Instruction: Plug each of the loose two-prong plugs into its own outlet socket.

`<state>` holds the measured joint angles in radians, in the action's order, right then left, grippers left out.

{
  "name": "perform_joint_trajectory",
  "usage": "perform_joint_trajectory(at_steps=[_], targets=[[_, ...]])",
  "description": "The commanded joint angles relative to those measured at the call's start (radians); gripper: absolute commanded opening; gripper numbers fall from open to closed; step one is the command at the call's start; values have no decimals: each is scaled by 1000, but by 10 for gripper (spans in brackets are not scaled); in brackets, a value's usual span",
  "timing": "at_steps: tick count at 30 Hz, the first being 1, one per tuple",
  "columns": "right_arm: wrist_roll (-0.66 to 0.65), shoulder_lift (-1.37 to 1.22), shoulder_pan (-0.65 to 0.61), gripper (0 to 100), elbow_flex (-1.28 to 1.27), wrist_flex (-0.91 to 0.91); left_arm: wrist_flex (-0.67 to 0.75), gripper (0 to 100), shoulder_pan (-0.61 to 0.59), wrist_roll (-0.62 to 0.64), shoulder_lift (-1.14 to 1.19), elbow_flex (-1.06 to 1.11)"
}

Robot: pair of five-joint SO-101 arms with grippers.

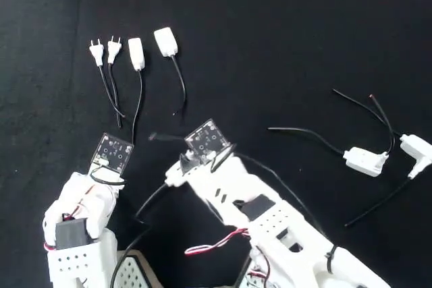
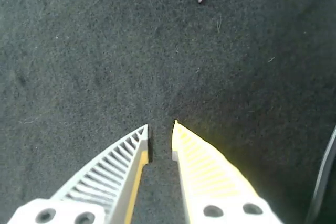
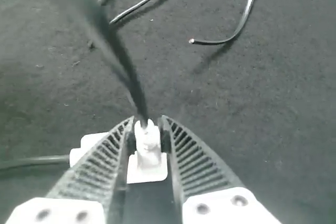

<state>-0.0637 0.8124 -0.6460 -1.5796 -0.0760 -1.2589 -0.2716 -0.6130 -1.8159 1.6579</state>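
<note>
- Two arms of mine sit at the near edge of the table [image 1: 270, 45] — the left arm [image 1: 81, 214] by the near left corner, the right arm [image 1: 256, 207] at mid-edge, stretched toward the middle.
- My right claw [image 3: 147, 121] is clamped on a white plug [image 3: 147, 156]. Both ribbed fingers [image 3: 100, 166] press its sides, and its black cable [image 3: 123, 66] runs off beyond the tips.
- Beside one of those fingers a white piece [image 3: 84, 144] peeks out with a thick black cord [image 3: 31, 162] leaving it. I cannot tell what it is or whether it touches the plug.
- My left claw [image 2: 160, 128] hangs over bare table, its tips a narrow gap apart with nothing between them.
- Near the far left corner lie a two-prong plug [image 1: 98, 50] and a second two-prong plug [image 1: 114, 48], side by side, prongs toward the far edge and thin black leads trailing toward the near edge.
- Just beside them along the far edge lie a white outlet socket [image 1: 136, 52] and a second outlet socket [image 1: 165, 40], each with its own black lead, both apart from the plugs.
- Near the right edge a white block [image 1: 364, 161] and a white T-shaped piece [image 1: 416, 150] lie just beside each other among looping black cables — I cannot tell which is plug or socket.
</note>
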Motion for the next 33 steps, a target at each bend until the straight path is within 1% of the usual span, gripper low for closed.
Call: perform_joint_trajectory(at_steps=[1,3,7,9,12,17,20,33], targets=[[28,1,-29,14,-12,-23,-9,87,-1,-8,-2,-4],[41,1,-32,14,-19,15,-9,87,-1,-8,-2,-4],[101,1,-34,14,-79,153,-9,87,-1,-8,-2,-4],[106,1,-35,14,-91,180,-9,87,-1,-8,-2,-4],[110,1,-35,14,-91,180,-9,87,-1,-8,-2,-4],[241,1,-34,13,-91,176,-9,87,-1,-8,-2,-4],[242,5,-35,13,-91,147,-9,87,-1,-8,-2,-4],[242,7,-35,16,-91,144,-11,87,-1,-8,-2,-2]])
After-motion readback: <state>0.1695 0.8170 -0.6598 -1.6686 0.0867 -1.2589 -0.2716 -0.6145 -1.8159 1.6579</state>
